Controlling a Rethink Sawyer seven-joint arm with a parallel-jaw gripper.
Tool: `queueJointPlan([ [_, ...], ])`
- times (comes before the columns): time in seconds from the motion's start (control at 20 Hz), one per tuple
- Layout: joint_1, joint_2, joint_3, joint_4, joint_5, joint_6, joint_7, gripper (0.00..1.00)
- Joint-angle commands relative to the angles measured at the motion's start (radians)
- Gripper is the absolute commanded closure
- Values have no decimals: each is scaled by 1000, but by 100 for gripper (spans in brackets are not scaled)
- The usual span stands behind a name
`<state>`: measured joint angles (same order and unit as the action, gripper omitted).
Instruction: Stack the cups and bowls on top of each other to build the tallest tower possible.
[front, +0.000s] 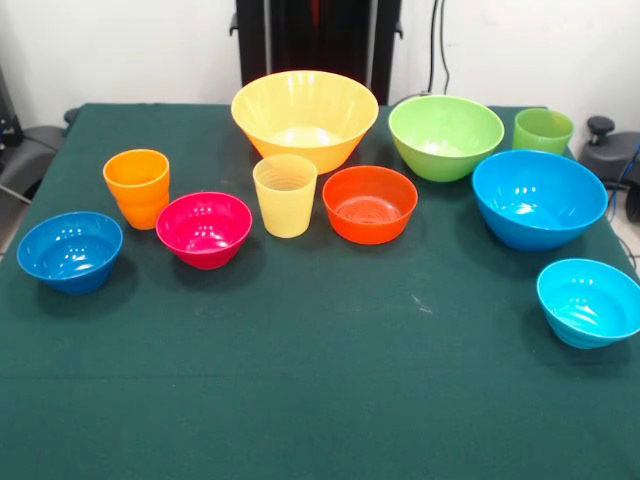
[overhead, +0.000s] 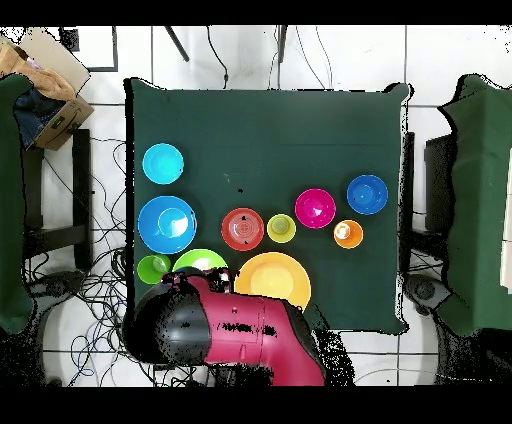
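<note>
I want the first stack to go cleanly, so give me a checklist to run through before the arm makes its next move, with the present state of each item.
1. All pieces separate, nothing stacked yet: ok. Every cup and bowl stands alone on the green table.
2. All upright, openings up: ok.
3. Wide base available: ok. The big yellow-orange bowl stands free at the back.
4. Room around the orange-red bowl: not ok. The pale yellow cup stands close beside it.
5. Light green cup reachable: cannot tell. It sits near the table corner, close to the light green bowl.
6. Gripper state: cannot tell. Only the arm's body shows overhead.
</note>
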<state>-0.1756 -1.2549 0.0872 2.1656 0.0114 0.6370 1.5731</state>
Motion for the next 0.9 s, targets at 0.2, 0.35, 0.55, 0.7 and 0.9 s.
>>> queueJointPlan([
  [0.2,-20,213,101,0,-90,-83,-5,0],
  [0.35,-28,220,99,-4,-109,-78,-21,0],
  [0.55,-54,255,117,7,-124,-146,-29,0],
  [0.7,-69,317,130,-1,-149,-227,-13,0],
  [0.9,-82,377,138,-16,-182,-297,1,0],
])
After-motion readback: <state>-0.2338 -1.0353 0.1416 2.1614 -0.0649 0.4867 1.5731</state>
